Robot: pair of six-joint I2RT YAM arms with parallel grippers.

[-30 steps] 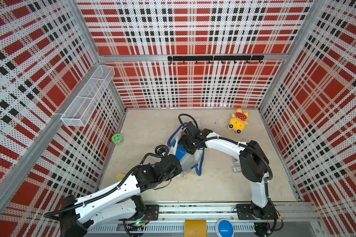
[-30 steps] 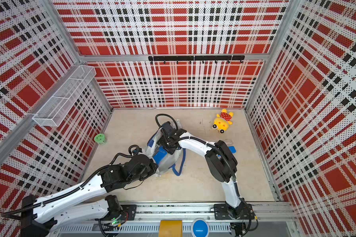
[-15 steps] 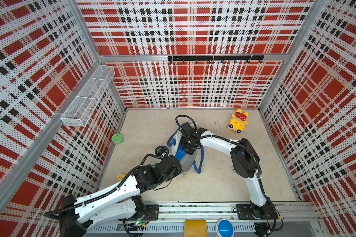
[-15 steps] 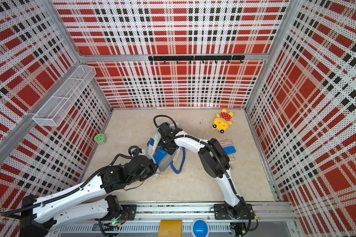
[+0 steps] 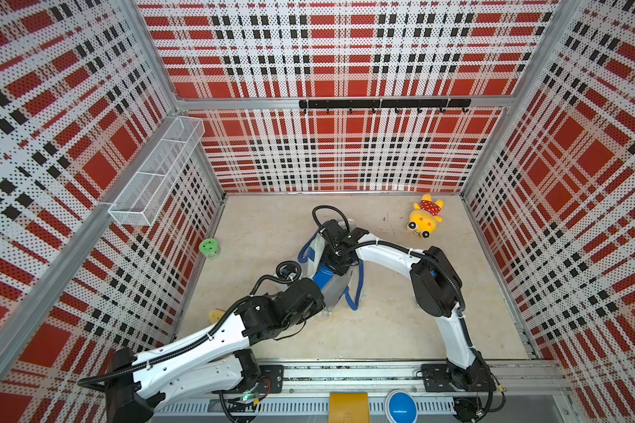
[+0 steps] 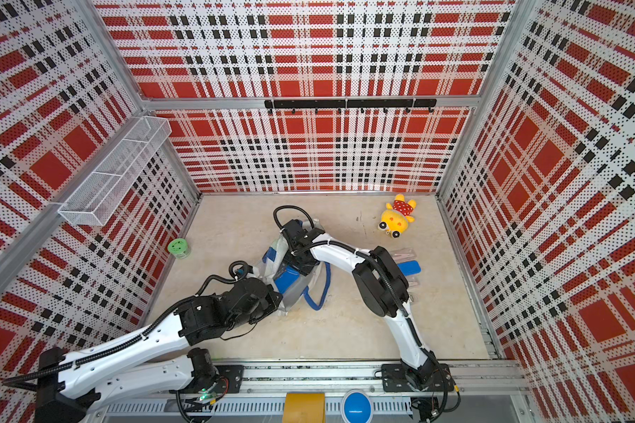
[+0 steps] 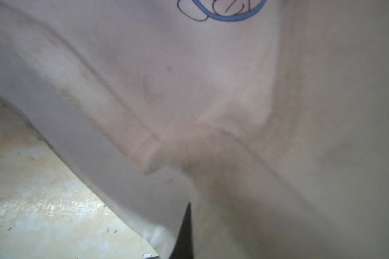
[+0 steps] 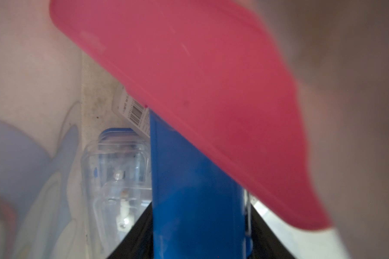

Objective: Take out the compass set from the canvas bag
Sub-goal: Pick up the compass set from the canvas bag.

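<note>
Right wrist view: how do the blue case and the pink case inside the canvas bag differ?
The blue case is blue, the pink case pink. The blue case runs straight between the fingers of the right end effector; the pink case slants across it, not between them. The pink case overlaps the blue case and looks blurrier. Both look smooth and sit inside the canvas bag.

- I worked in a robot test cell, a lab rig.
- Perforated plaid panels (image 5: pixel 345 47) in an aluminium frame (image 5: pixel 235 104) boxed in the tabletop (image 5: pixel 382 329) on three sides.
- My left arm (image 5: pixel 198 340) and right arm (image 5: pixel 451 329) were bolted to a metal rail (image 5: pixel 345 370) along its front edge.
- A black hook rail (image 5: pixel 382 104) and a wire mesh basket (image 5: pixel 158 172) hung on the panels.
</note>
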